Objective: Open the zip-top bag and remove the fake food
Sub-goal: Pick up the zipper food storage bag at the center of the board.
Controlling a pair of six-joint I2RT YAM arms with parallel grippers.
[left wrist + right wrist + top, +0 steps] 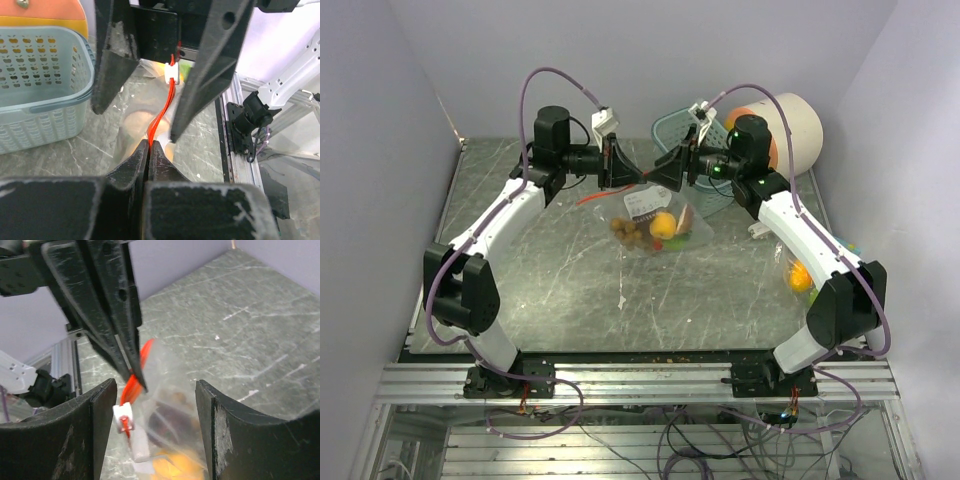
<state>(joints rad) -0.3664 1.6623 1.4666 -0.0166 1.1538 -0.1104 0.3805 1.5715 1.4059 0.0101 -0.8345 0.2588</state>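
Bag [655, 228] with the food [663, 224] inside hangs mid-frame in the top view above the counter [560, 290]. Your left tool [149, 146] is clenched on its red zip [161, 117]; your right tool [154, 390] stands released, either side of the white slider [125, 417].

Your black two-finger left gripper [149, 146] is pinched shut, upper centre overhead. Your matching right gripper [155, 390] faces it, jaws apart around its tips, seemingly not touching.

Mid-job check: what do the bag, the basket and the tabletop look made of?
The bag: thin clear glossy plastic film; contents show through, it wrinkles. The basket: rigid pale-blue moulded plastic, patterned holes. The tabletop: grey-green, white-veined, like stone, possibly laminate; cannot tell.
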